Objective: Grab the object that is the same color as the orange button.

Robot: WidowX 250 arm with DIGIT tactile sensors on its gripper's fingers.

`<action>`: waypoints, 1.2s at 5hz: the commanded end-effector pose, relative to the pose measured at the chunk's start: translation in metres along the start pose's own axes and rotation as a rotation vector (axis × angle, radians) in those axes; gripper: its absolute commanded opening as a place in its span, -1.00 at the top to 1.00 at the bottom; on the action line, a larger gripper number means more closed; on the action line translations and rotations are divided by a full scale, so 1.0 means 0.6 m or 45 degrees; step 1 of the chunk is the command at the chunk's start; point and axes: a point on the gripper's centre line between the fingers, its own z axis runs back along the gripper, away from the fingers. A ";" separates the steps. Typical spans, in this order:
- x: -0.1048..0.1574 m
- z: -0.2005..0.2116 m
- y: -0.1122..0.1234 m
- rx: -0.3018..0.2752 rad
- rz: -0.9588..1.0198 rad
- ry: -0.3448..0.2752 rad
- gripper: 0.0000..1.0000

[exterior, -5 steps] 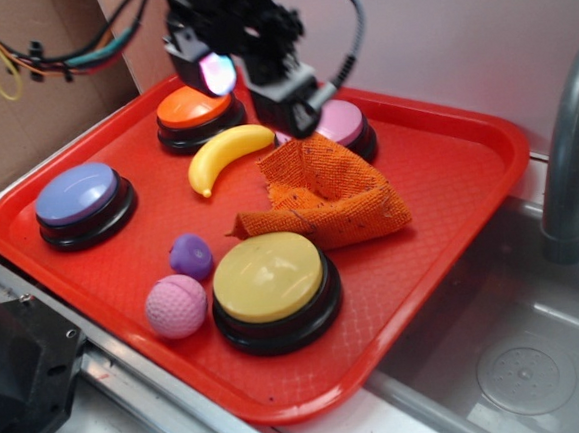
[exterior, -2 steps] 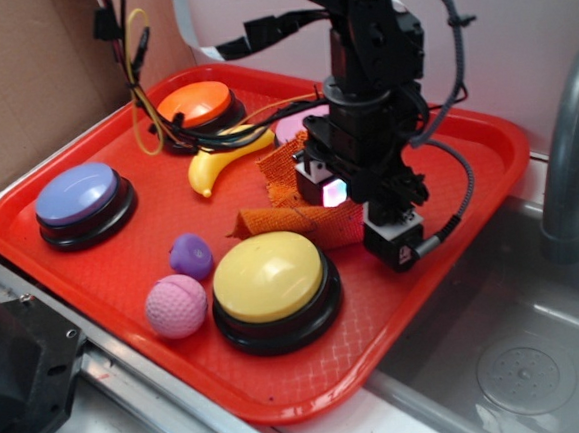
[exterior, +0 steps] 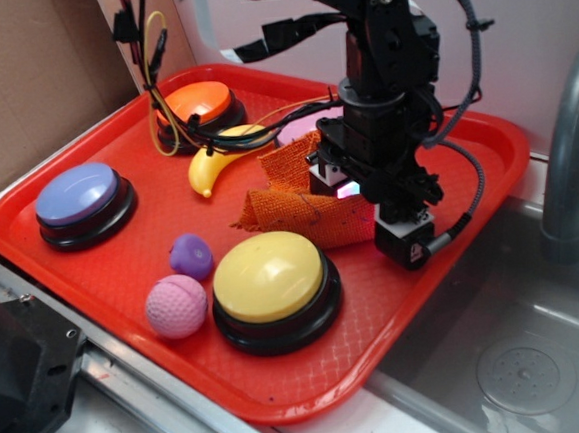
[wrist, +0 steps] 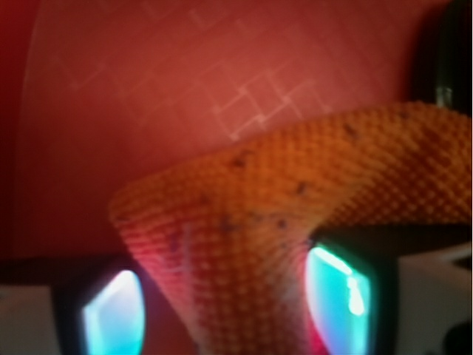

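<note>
Orange coarse-woven cloth rag [wrist: 244, 244] sits between the black gripper [wrist: 229, 310] fingers at tray [exterior: 93, 262] centre, yellow dome button [exterior: 269, 273] at 7 o'clock. Grab not made yet; closing and lifting remain.

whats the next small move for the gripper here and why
Probably close the jaws fully, then lift. In the wrist view a raised fold of the orange cloth sits between both fingers, and the gripper is already down on it over the red tray.
</note>
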 end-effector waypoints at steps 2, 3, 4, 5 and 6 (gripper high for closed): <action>-0.029 0.113 0.065 -0.086 -0.097 0.012 1.00; -0.053 0.183 0.107 -0.084 0.043 -0.037 1.00; -0.087 0.245 0.171 -0.132 0.197 -0.143 1.00; -0.136 0.278 0.231 -0.161 0.384 -0.211 1.00; -0.172 0.285 0.268 -0.148 0.545 -0.292 1.00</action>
